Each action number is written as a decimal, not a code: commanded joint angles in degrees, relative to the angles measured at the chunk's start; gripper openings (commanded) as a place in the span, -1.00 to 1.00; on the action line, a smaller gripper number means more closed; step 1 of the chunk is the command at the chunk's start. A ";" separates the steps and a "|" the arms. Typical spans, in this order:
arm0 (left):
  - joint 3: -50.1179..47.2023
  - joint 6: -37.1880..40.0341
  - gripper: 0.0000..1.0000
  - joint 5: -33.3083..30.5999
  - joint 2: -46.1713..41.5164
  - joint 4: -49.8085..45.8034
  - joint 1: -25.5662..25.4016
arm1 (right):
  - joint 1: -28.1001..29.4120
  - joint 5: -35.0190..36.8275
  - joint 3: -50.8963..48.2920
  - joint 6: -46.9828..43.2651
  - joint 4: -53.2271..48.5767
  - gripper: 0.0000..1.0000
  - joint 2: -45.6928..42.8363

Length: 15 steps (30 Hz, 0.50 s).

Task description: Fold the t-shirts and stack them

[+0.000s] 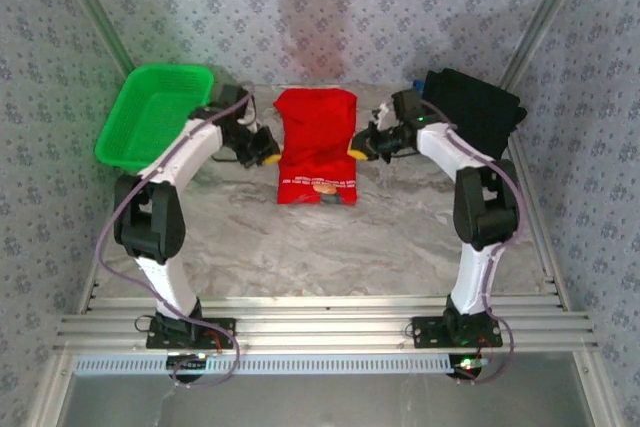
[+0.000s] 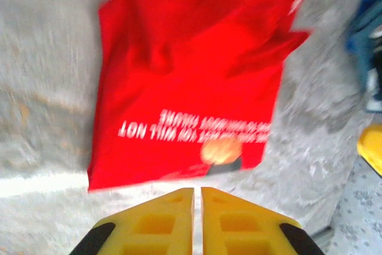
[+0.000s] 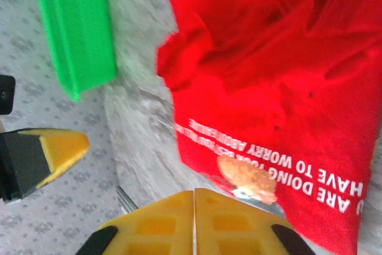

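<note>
Both shut on nothing, the left claw (image 1: 268, 156) and right claw (image 1: 358, 150) flank the red t-shirt (image 1: 316, 142), lying folded narrow on the bench (image 1: 330, 247) between them, likely so each can take one side for the next fold; a black t-shirt (image 1: 478, 107) sits behind the right claw.

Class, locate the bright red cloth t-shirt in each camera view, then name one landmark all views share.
Top external: the bright red cloth t-shirt lies centre-back on the marbled table.
Left wrist: upper centre, beyond the shut left gripper.
Right wrist: right side, beyond the shut right gripper.
Shared landmark: the shirt's orange print with white lettering.
</note>
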 commanded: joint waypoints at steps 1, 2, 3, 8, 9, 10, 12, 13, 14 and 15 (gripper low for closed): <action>-5.45 -2.18 -0.86 3.40 1.85 7.52 -0.66 | 1.58 -1.07 0.01 2.71 5.90 -0.86 6.07; -5.29 -2.38 -0.87 3.32 3.52 8.31 -0.78 | 1.87 -1.15 1.13 3.20 6.66 -0.89 8.01; -4.45 -2.48 -0.87 3.69 5.16 8.86 -0.89 | 1.99 -1.28 2.32 3.58 7.27 -0.90 9.67; 7.92 -1.71 -0.86 0.38 16.59 7.27 -0.10 | 1.03 -0.63 11.37 6.37 8.53 -0.92 18.69; 10.47 -1.90 -0.84 -0.37 18.23 7.18 0.49 | 0.61 -0.48 13.22 7.39 9.33 -0.93 19.83; 13.30 -2.42 -0.80 -0.31 20.08 7.63 1.05 | 0.23 -0.37 15.51 8.49 9.54 -0.93 21.36; 20.02 -2.90 -0.73 -0.03 23.97 6.39 1.85 | -0.60 0.03 19.94 9.82 9.55 -0.90 24.10; 24.17 -2.70 -0.70 0.04 26.38 5.04 1.96 | -0.98 0.63 22.30 10.37 9.12 -0.87 25.29; 29.18 -2.51 -0.64 0.23 28.75 2.73 2.01 | -1.38 0.64 24.39 11.42 9.21 -0.82 26.56; 33.09 -2.50 -0.60 0.00 30.80 1.11 2.09 | -1.78 0.35 26.65 12.44 9.30 -0.78 27.96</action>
